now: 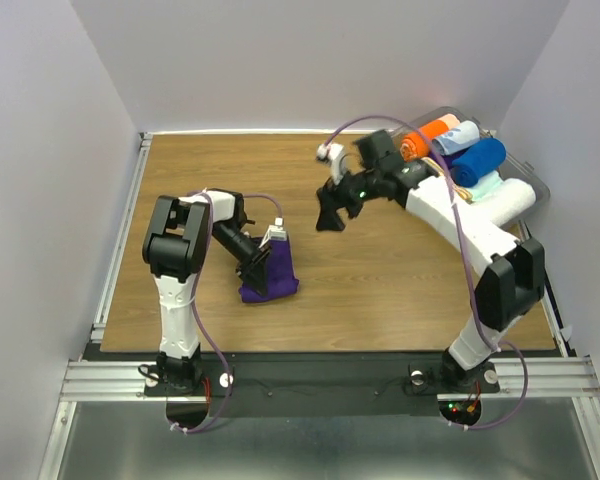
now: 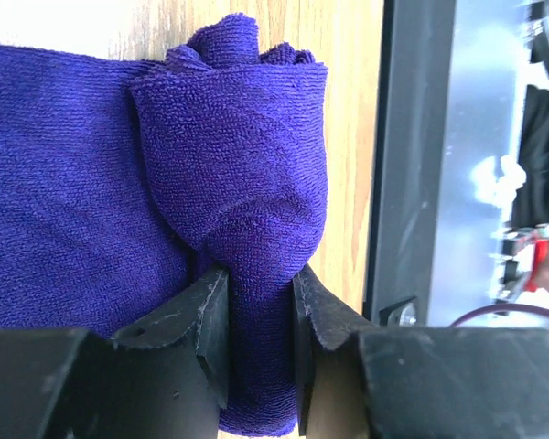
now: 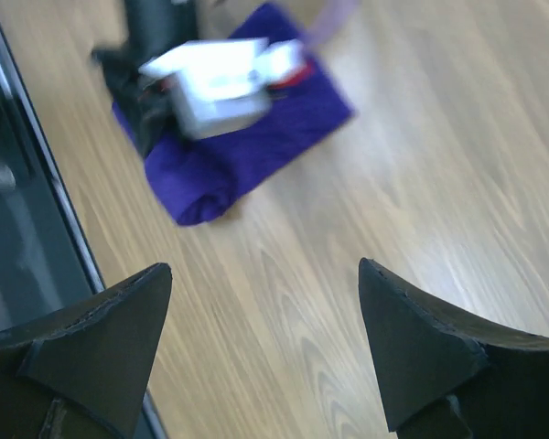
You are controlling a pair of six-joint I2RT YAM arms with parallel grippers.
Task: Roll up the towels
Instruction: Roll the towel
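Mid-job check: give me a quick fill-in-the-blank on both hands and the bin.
The towel pinched by the left hand is ____ in colour.
The right hand is open and holds ____.
The clear bin stands on the ____ arm's side of the table.
Missing words: purple; nothing; right.
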